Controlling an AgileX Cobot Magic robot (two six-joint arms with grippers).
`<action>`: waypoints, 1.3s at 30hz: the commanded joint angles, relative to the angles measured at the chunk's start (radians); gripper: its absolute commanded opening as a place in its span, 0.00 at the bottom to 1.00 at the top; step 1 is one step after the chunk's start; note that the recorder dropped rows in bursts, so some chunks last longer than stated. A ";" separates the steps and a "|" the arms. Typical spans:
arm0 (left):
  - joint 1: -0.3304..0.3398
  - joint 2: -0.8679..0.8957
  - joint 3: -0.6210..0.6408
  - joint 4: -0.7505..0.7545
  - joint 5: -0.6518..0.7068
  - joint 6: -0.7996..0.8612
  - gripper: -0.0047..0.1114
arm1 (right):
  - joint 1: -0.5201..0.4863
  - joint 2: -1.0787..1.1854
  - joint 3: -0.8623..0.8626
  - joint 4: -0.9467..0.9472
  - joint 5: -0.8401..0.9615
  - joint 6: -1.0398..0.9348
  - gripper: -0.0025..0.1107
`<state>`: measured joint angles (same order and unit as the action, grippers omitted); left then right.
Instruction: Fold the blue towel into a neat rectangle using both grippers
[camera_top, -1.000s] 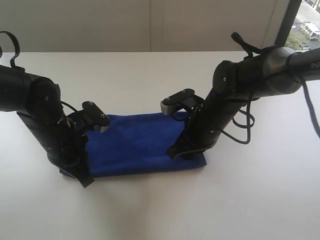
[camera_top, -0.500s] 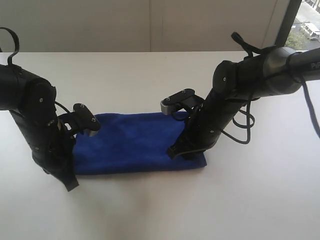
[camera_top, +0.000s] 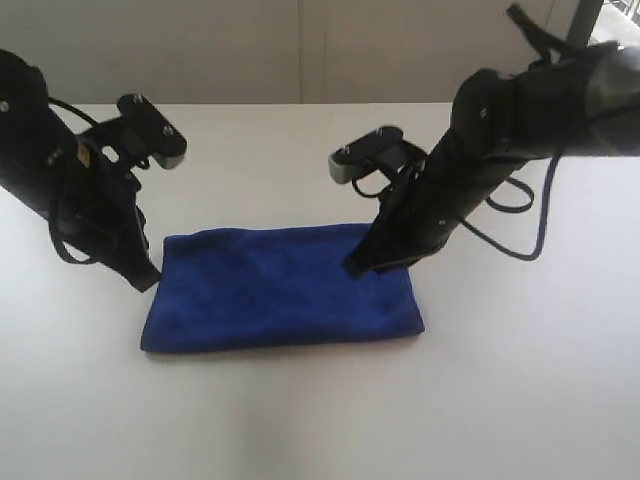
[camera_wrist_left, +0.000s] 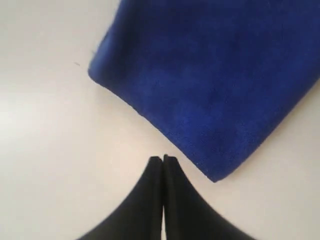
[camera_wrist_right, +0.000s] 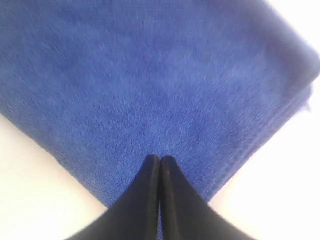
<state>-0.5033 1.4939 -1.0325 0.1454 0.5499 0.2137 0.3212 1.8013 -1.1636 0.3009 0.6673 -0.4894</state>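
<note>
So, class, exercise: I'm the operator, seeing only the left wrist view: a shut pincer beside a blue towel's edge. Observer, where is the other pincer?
Observer: The right pincer is shut, its tip over the blue towel, no cloth between its jaws.
Operator: And the towel's whole shape?
Observer: In the exterior view it lies flat on the table as a rectangle.
Operator: Which end is my pincer at?
Observer: The left pincer is by the towel's left end in that view.
</note>
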 joint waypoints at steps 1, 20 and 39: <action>0.002 -0.113 -0.007 -0.007 0.003 -0.060 0.04 | -0.004 -0.119 -0.022 -0.014 -0.012 0.017 0.02; 0.002 -1.039 0.154 0.107 0.035 -0.427 0.04 | -0.004 -0.948 0.314 -0.293 -0.181 0.489 0.02; 0.002 -1.323 1.033 0.095 -0.801 -0.624 0.04 | -0.004 -1.179 1.048 -0.293 -0.892 0.650 0.02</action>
<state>-0.5033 0.1505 -0.0598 0.2468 -0.1155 -0.4056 0.3212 0.6002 -0.1739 0.0179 -0.1255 0.1567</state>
